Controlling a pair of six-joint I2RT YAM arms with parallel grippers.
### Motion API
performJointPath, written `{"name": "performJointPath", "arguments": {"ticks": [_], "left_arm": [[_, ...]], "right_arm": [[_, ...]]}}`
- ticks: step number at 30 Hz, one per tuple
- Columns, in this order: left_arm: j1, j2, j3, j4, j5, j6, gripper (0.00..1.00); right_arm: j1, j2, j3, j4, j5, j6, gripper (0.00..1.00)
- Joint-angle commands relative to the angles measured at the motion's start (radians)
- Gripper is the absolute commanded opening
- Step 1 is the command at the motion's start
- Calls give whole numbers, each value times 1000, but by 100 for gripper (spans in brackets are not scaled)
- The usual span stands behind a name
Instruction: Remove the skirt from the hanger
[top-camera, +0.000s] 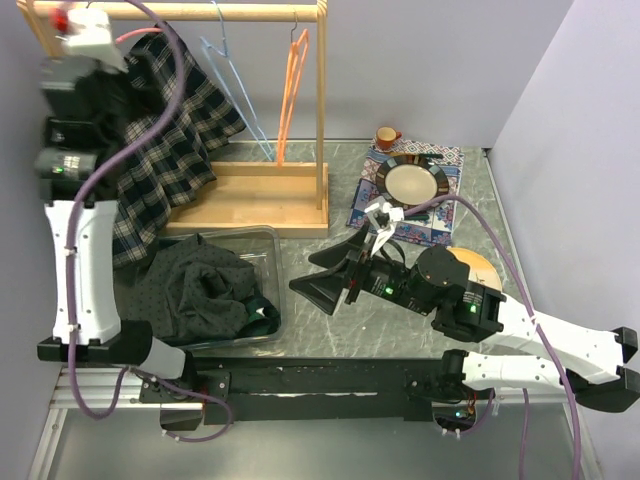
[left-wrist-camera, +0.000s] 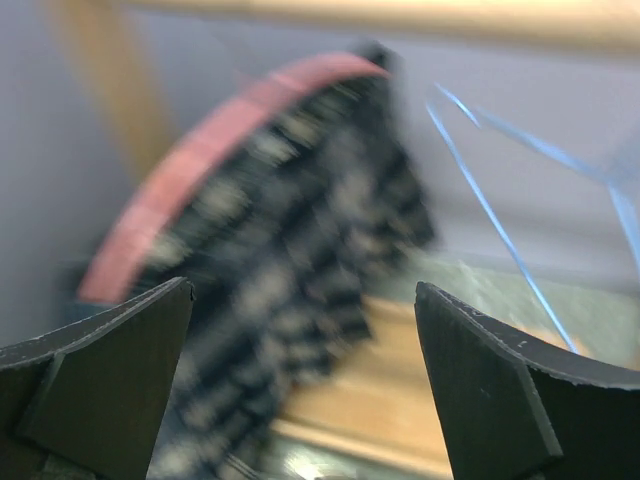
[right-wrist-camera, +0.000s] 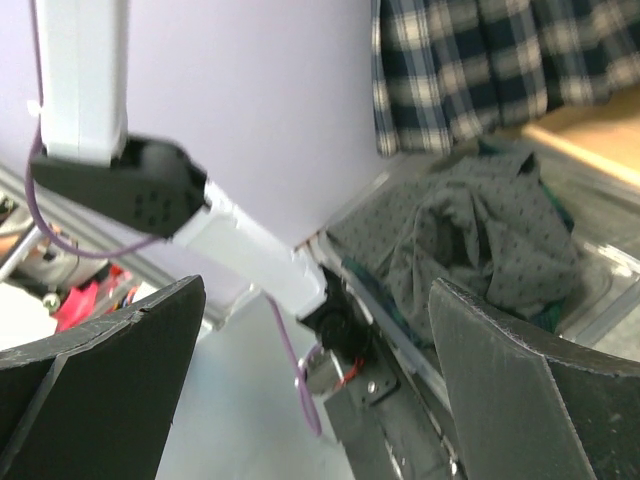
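1. Your task piece, the dark plaid pleated skirt (top-camera: 165, 130), hangs on a curved pink hanger (left-wrist-camera: 190, 170) at the left end of the light wooden clothes rack (top-camera: 322, 100). Its hem droops past the rack's base.
2. Nothing is removed yet. The skirt is draped over the hanger and nothing grips it, so I judge the task to be at its opening stage.
3. Your left arm (top-camera: 85, 260) is raised to the rack's left end. The left jaws are spread wide, with skirt and hanger framed ahead of them and untouched. That wrist view is blurred, so I cannot tell how near the cloth is.
4. Your right arm (top-camera: 560, 340) is raised well above the grey tabletop (top-camera: 340, 335), in front of the rack and towards its right. The right jaws are spread and hold nothing. They point towards the clear plastic bin (top-camera: 270, 240) of dark grey clothing (top-camera: 205, 285), which sits just in front of the rack's base.
5. A blue wire hanger (left-wrist-camera: 492, 212) and an orange hanger (top-camera: 290, 95) hang bare nearer the rack's right post, apart from the skirt.
6. All the work is left, as I judge it: close on the skirt near its waist, slide it off the hanger, and set it down.
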Motion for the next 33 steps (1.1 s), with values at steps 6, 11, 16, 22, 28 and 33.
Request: {"name": "performJointPath", "arguments": {"ticks": [6, 11, 16, 22, 28, 33], "left_arm": [[296, 123, 155, 2, 122, -3, 95], [330, 174, 129, 6, 323, -28, 92], [332, 170, 37, 60, 371, 30, 89], [330, 178, 9, 68, 403, 54, 64], [329, 71, -110, 146, 538, 54, 56], [329, 42, -132, 200, 542, -15, 43]], "right_arm": [[3, 2, 68, -102, 2, -25, 100], [2, 25, 117, -134, 21, -74, 100], [3, 43, 145, -116, 19, -90, 100], [3, 33, 73, -74, 59, -88, 100], [2, 20, 78, -75, 58, -110, 100], [3, -7, 21, -21, 51, -88, 100]]}}
